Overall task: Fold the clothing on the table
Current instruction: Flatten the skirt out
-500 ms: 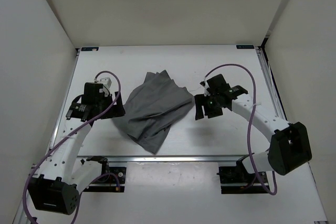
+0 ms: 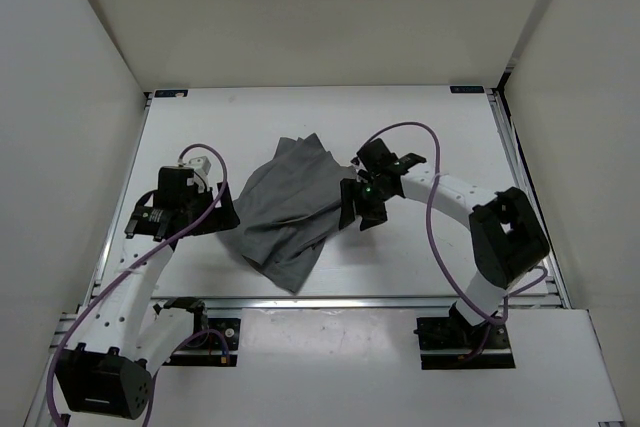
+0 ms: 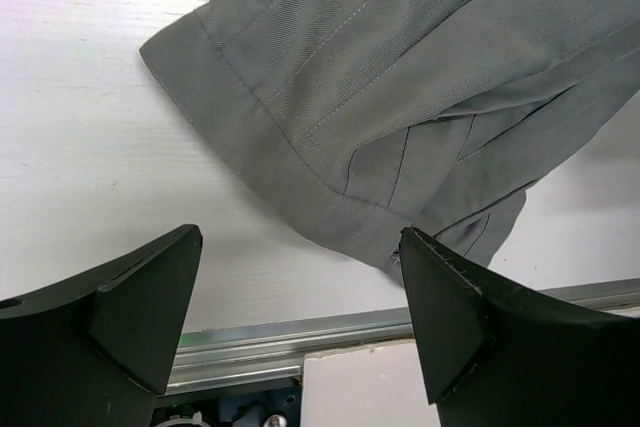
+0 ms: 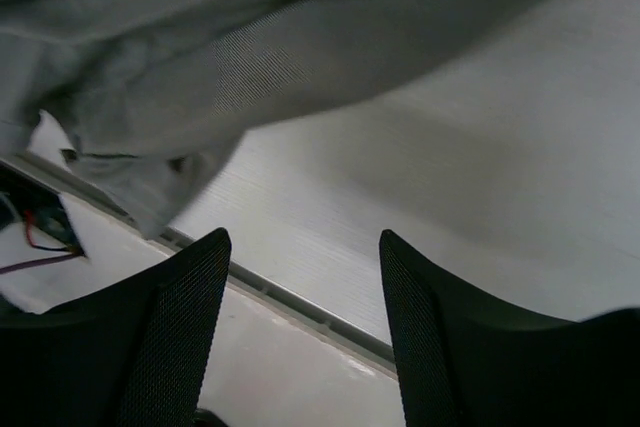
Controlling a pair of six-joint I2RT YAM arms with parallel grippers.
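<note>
Where the plain grey pleated fabric garment (image 2: 295,212) lies crumpled near the middle of the flat white rectangular tabletop (image 2: 200,117), somewhat toward its front edge, neither arm holds it. The left gripper (image 2: 224,213) is spread wide and empty just off its left hem, and the right gripper (image 2: 352,217) is parted and empty at its right edge.

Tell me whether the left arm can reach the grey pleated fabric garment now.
Probably yes: its open end effector sits just beside the grey pleated fabric garment, with only bare white tabletop between them.
</note>
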